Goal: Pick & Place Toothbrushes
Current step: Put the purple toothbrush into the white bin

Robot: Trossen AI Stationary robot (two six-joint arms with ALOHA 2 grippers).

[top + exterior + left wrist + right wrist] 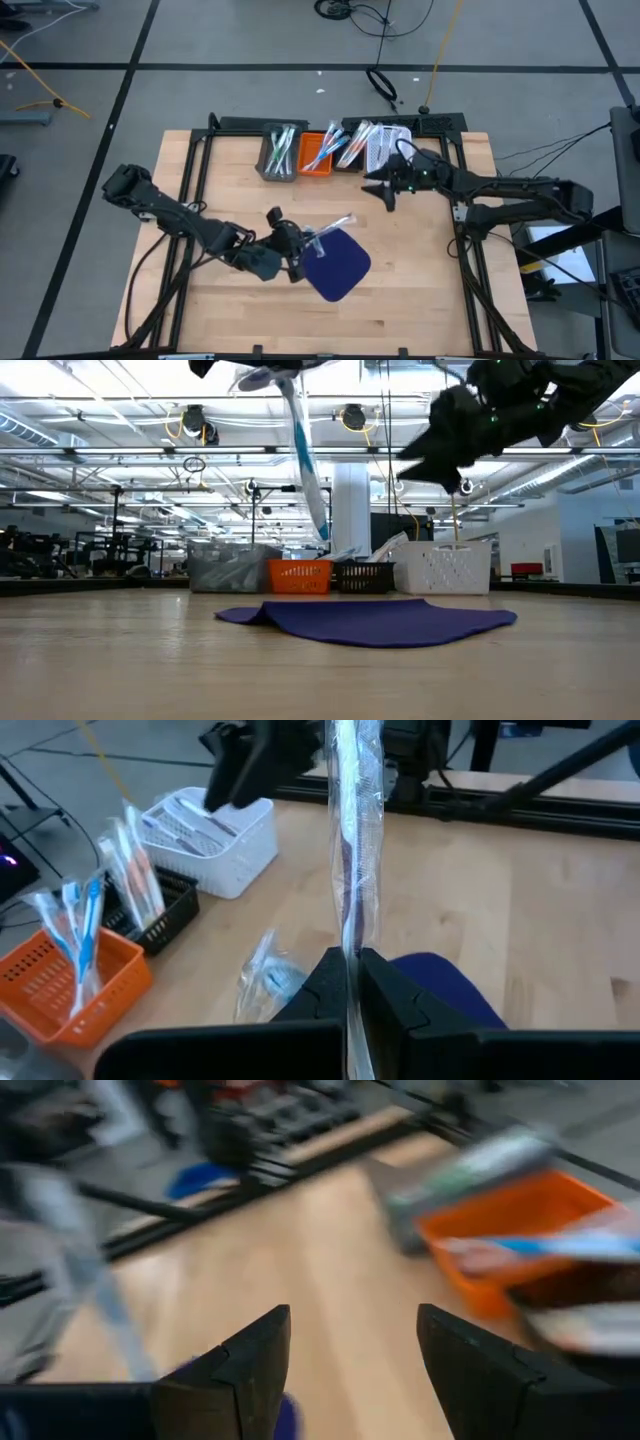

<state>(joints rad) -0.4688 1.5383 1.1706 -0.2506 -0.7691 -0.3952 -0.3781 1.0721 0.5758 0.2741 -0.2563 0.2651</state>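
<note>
One toothbrush (352, 850) pinched by left gripper (352, 982) above mat (334, 262) edge; right gripper (352, 1355) spread near bins (316, 152).

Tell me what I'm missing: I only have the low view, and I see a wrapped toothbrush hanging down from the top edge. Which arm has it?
Observer: The left one. In the left wrist view, the left end effector is shut on the wrapped toothbrush.
Operator: Is it above the mat or the bins?
Observer: From above, it sits at the far-left edge of the dark blue mat, well short of the bins.
Operator: And the dark arm at upper right of my view?
Observer: That is the right end effector, hanging just in front of the white bin; its wrist view shows the fingers apart and empty.
</note>
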